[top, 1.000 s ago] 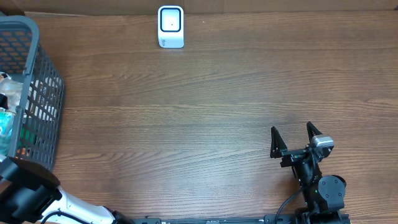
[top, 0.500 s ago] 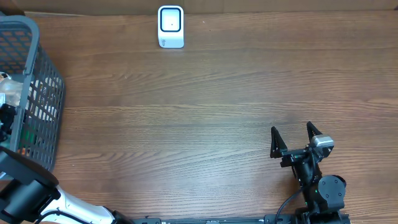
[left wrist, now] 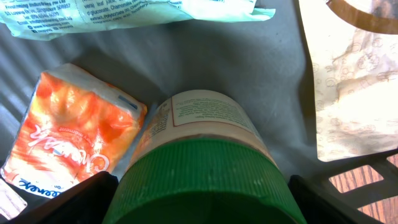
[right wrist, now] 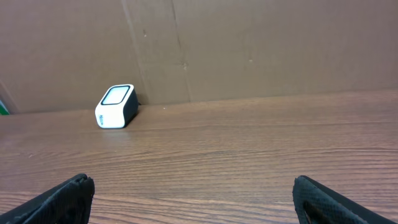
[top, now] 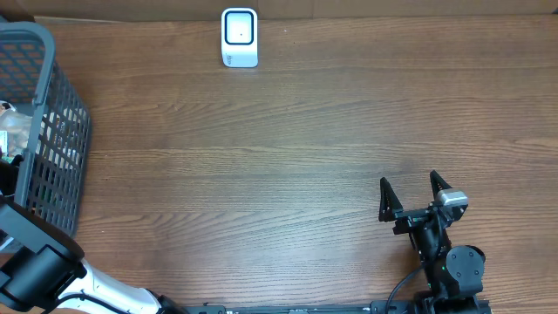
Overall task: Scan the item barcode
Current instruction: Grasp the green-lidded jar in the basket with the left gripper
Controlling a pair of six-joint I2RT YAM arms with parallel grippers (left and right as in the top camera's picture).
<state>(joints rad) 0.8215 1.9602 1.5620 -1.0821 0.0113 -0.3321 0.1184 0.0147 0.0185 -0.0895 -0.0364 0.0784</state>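
Note:
In the left wrist view a jar (left wrist: pixel 208 118) with a cream label and a ribbed green lid (left wrist: pixel 205 177) lies on the grey floor of the basket (left wrist: pixel 273 68). My left gripper (left wrist: pixel 202 202) is open and straddles the lid, one dark finger close against each side. Whether the fingers press on the lid does not show. No barcode is readable on the jar's label from here. The white scanner (top: pixel 239 37) stands at the table's far edge, also seen as a scanner (right wrist: pixel 116 106) in the right wrist view. My right gripper (top: pixel 410 196) is open and empty above the wood, near the front right.
Beside the jar are an orange snack packet (left wrist: pixel 74 134), a pale green bag (left wrist: pixel 124 15) and a white and brown paper packet (left wrist: pixel 354 81). The grey mesh basket (top: pixel 52 131) stands at the table's left edge. A brown cardboard wall (right wrist: pixel 249 43) runs behind the scanner.
My left arm has pushed further into the basket and now covers the teal and orange items seen there before. The right arm and the scanner have not moved.

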